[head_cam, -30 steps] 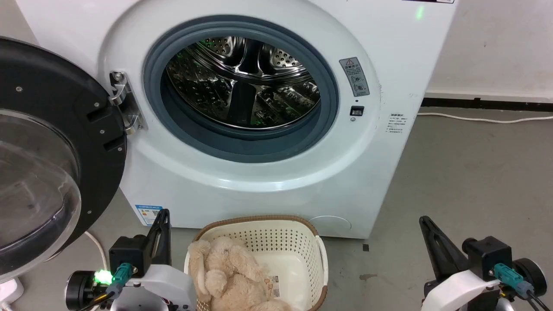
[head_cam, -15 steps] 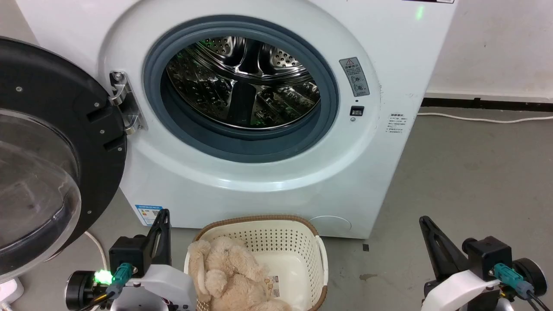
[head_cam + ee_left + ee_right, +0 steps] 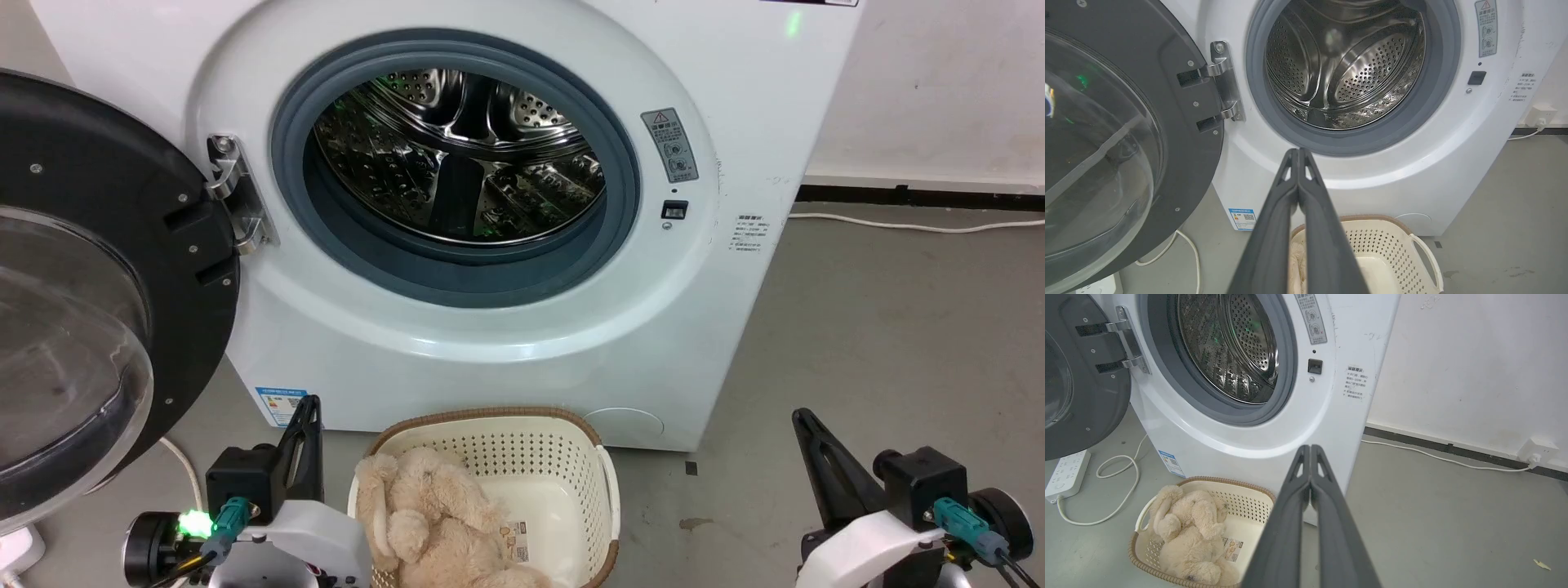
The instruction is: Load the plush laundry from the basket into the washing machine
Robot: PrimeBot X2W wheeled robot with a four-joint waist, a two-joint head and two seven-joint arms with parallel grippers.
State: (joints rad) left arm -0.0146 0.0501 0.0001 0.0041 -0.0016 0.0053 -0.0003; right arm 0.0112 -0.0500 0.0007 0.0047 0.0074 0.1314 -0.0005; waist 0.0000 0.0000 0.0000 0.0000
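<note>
Two grippers pressed together; toy (image 3: 433, 514) in basket (image 3: 531, 457)

Found the left gripper (image 3: 1298, 152) with its fingers touching along their length, raised just left of the basket and pointing at the washer (image 3: 490, 351); found the right gripper (image 3: 1310, 448) likewise, tips together, over the floor (image 3: 882, 327) well right of the basket; saw the toy lying curled in the basket's left half, a paper label just beside it on the bottom; saw the basket standing on the floor close before the washer's front; noted the door (image 3: 82, 286) swung wide to the left, the steel drum (image 3: 457, 163) in view inside the grey seal; spotted a power strip (image 3: 1065, 473) and white cable (image 3: 1118, 486) on the floor below the door.
</note>
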